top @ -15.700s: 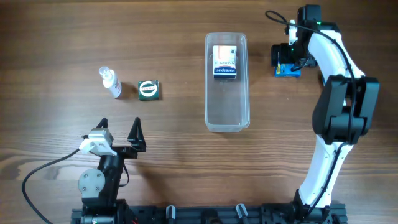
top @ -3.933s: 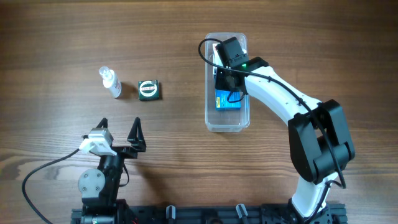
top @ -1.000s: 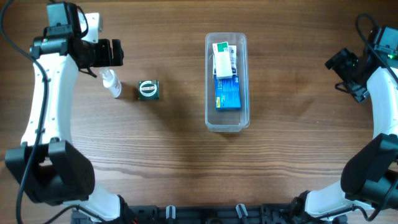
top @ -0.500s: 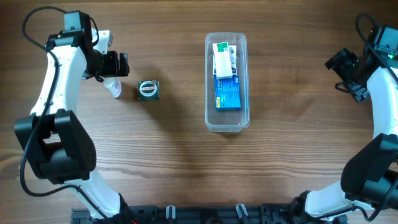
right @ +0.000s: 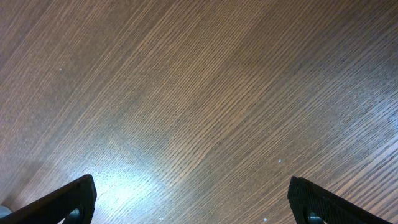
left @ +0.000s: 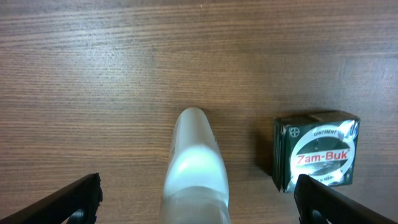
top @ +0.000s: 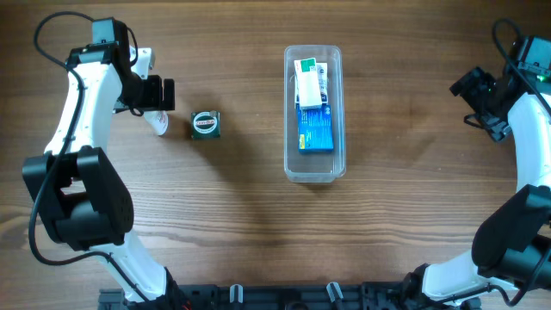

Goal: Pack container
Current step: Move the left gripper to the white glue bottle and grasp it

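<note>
Now the left gripper is placed over the spray bottle, while the container lies in the middle of the table.

The left fingers are spread wide, with the lying bottle seen between them and touched by neither. Just to its right a green box marked "Zam-Buk" is seen. Inside the container a white box and a blue box are laid end to end. The right gripper is held far to the right over bare wood, its fingers also apart and nothing between them.
</note>
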Tool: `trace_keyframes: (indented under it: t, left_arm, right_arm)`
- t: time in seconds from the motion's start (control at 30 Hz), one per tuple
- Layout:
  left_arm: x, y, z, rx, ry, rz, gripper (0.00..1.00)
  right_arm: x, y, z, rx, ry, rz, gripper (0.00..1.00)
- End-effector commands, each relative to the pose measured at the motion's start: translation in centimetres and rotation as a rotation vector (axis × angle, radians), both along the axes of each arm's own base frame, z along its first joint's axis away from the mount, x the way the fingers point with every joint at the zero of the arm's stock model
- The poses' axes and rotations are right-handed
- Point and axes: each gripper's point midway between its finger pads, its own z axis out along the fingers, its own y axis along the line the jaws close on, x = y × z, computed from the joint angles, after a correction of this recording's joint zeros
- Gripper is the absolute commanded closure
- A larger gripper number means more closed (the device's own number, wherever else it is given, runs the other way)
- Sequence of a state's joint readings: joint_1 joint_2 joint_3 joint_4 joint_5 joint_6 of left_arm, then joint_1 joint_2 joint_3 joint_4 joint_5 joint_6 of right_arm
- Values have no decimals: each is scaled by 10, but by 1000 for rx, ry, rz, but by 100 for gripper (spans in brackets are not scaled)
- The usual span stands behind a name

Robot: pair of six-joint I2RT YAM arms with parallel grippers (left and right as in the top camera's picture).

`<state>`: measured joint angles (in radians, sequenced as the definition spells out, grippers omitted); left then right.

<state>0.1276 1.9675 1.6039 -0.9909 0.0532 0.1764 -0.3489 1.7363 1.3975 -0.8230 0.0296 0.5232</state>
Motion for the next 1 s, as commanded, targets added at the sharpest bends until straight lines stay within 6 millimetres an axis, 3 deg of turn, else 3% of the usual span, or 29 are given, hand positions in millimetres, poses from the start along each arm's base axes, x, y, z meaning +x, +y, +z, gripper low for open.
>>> trace_keyframes:
  t: [0.0,0.8,0.97]
  left_arm:
    - [0,5,-3,20,16,-48,0]
    - [4,3,-12,19,15,-100,1]
    - [4,3,-15,17,22,-99,19]
  right_arm:
    - [0,-1,-3,5,5,-4,0]
    - [0,-1,-3,5,5,-4,0]
    - [0,-1,-3,5,5,-5,0]
